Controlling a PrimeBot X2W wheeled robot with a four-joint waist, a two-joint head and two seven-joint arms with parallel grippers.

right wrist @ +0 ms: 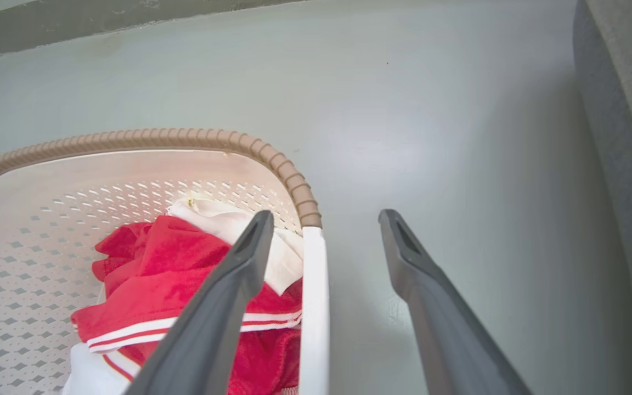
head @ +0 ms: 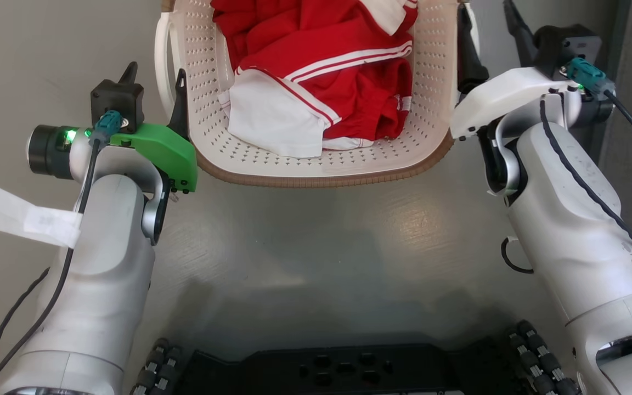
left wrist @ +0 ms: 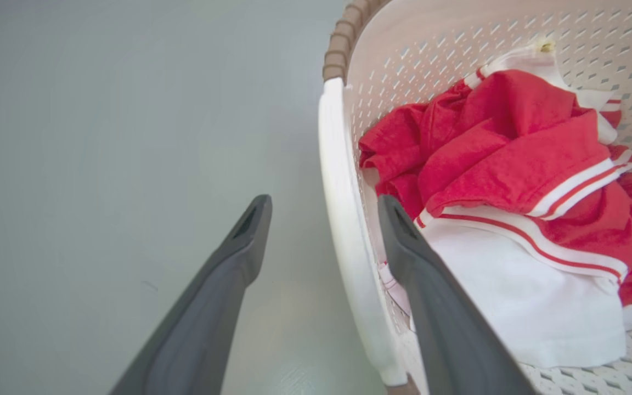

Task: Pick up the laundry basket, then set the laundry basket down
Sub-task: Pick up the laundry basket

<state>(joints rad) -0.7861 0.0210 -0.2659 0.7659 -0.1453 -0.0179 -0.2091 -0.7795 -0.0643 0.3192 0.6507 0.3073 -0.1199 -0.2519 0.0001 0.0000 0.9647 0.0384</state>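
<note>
A smooth grey floor (head: 305, 247) spreads in front of the robot. On it, at 12 o'clock in the head view, stands the laundry basket (head: 431, 109), loaded with crumpled red-and-white clothes (head: 349, 71). The arms flank it so the load can be shared evenly. The left gripper (left wrist: 322, 202) comes in at about 10 o'clock and the right gripper (right wrist: 325, 214) at about 2 o'clock. Each straddles a white side handle, with one dark finger inside the perforated wall and the other out over bare floor. The left handle (left wrist: 343, 219) runs up between the left gripper's spread fingers, nearer the inner one. The right handle (right wrist: 314, 307) likewise sits just beside the right gripper's inner finger. Both pairs of jaws stand wide apart and grip nothing. Whether either inner finger already touches its handle is hard to tell from these angles. The straddle looks like preparation for closing both sides together, so the lift does not appear to have begun. The clothes are heaped towards 1 o'clock, which may tip the basket slightly once it is raised.
</note>
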